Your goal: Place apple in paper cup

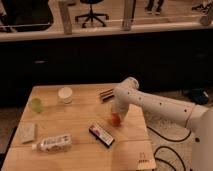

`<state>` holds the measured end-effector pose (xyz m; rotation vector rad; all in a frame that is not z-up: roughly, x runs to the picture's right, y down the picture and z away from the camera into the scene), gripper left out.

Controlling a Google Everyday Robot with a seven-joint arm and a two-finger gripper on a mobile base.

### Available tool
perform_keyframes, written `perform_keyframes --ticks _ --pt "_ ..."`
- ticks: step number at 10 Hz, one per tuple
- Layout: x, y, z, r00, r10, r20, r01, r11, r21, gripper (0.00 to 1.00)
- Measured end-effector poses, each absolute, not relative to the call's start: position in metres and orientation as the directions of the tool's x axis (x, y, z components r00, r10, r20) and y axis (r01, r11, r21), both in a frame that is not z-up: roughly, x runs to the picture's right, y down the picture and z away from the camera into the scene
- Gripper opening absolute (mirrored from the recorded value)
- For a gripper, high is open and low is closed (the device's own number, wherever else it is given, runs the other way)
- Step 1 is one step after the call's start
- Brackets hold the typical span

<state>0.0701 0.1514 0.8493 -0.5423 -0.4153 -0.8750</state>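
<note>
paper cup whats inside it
Nothing shows above the rim of the paper cup; its bottom is hidden by its wall. The apple is apart from it, at the gripper near the middle of the table.

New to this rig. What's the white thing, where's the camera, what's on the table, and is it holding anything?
The white thing is a robot arm on a mobile base, ending in a two-finger gripper. There is only one camera. It looks down on a wooden table from a raised spot, and its mount is not on record.

The gripper is down at the apple, right of the table's middle. Whether it actually grips the apple cannot be told.

Toward the far left stand the white paper cup and, further left, a light-green cup. Nearer the front lie a plastic bottle on its side, a dark packet and a pale packet. A small dark object lies by the far edge.
</note>
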Motion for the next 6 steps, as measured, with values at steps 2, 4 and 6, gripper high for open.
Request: perform_keyframes --ticks 2,4,6 --pt "0.063 0.133 0.839 0.572 -0.619 0.539 0.812 0.519 -0.266 0.09" --pt "0.062 0.125 0.835 0.572 -0.625 0.532 0.814 0.515 -0.269 0.07" --pt "0.050 0.112 0.831 0.563 -0.639 0.525 0.820 0.509 -0.261 0.04"
